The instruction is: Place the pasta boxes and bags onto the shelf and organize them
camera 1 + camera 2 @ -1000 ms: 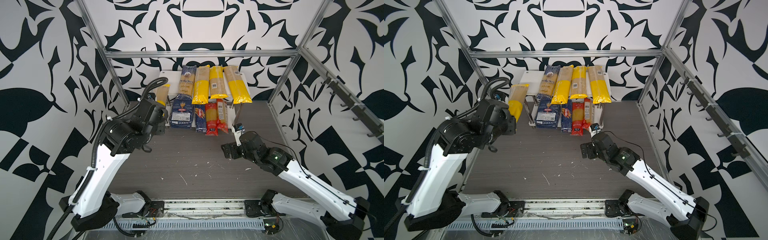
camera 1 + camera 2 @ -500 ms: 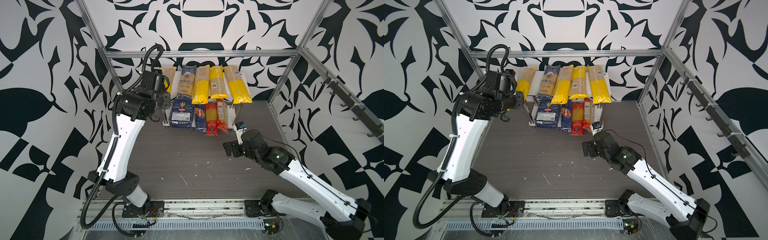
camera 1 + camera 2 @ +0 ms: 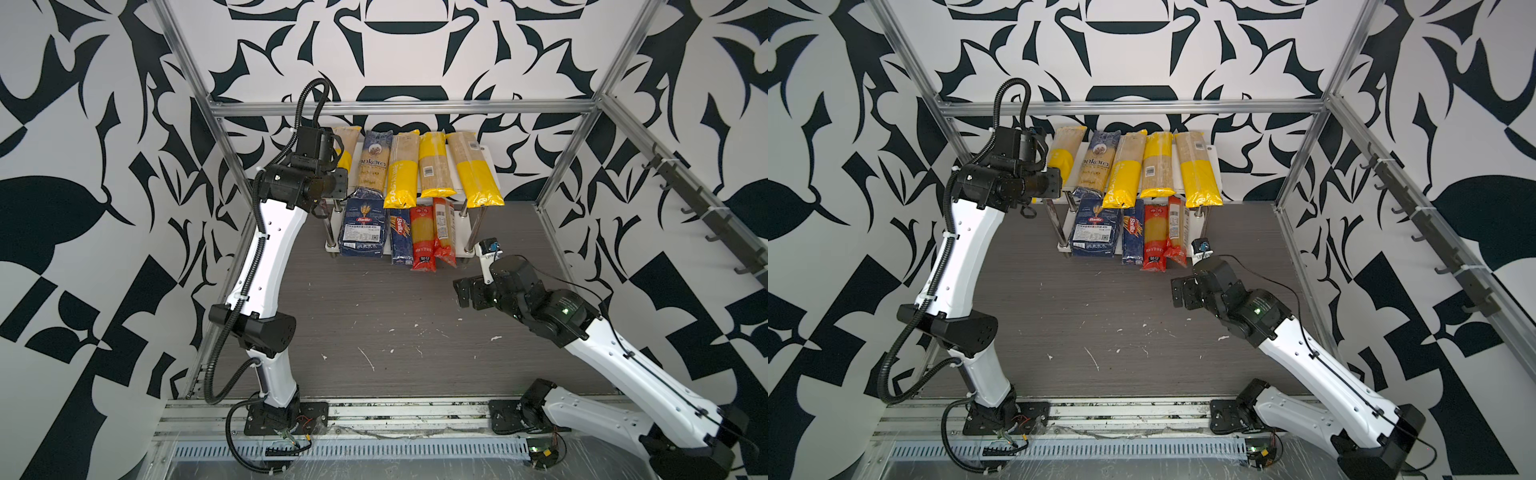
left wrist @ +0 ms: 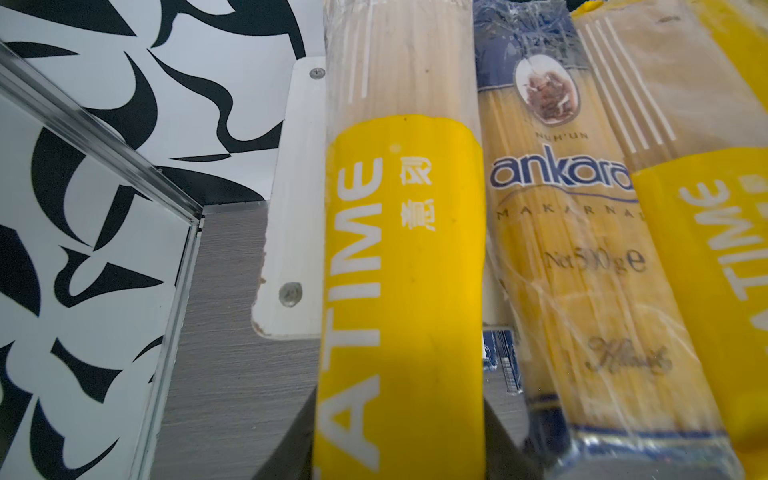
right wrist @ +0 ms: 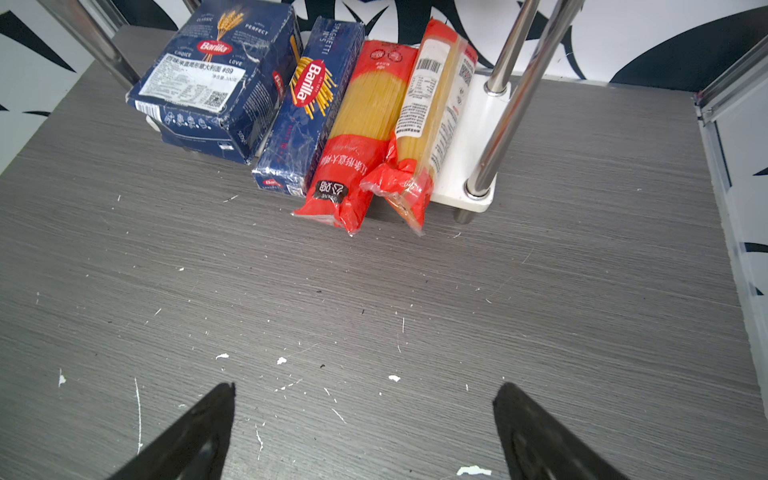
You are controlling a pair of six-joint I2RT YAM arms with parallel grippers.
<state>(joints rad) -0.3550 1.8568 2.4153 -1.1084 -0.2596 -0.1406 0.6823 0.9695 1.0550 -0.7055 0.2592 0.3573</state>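
My left gripper point(image 4: 399, 415) is shut on a yellow-and-clear pasta bag point(image 4: 399, 249) point(image 3: 347, 143) over the left end of the shelf's top board point(image 4: 295, 208), beside the dark-blue ankara bag point(image 4: 573, 249). Three more yellow bags point(image 3: 432, 166) lie on that board. The lower board point(image 5: 469, 145) carries the wide Barilla box point(image 5: 212, 79), the narrow Barilla box point(image 5: 303, 116) and two red bags point(image 5: 361, 133). My right gripper point(image 5: 363, 415) point(image 3: 463, 291) hangs open and empty over the table, in front of the shelf's right end.
Chrome shelf posts point(image 5: 511, 104) stand at the corners. An aluminium frame post point(image 4: 104, 137) and the patterned wall run close to the shelf's left end. White crumbs point(image 5: 282, 360) dot the grey tabletop point(image 3: 395, 332).
The left arm has reached back from the front left, carrying the yellow bag to the top board's left end. The right arm has barely moved.
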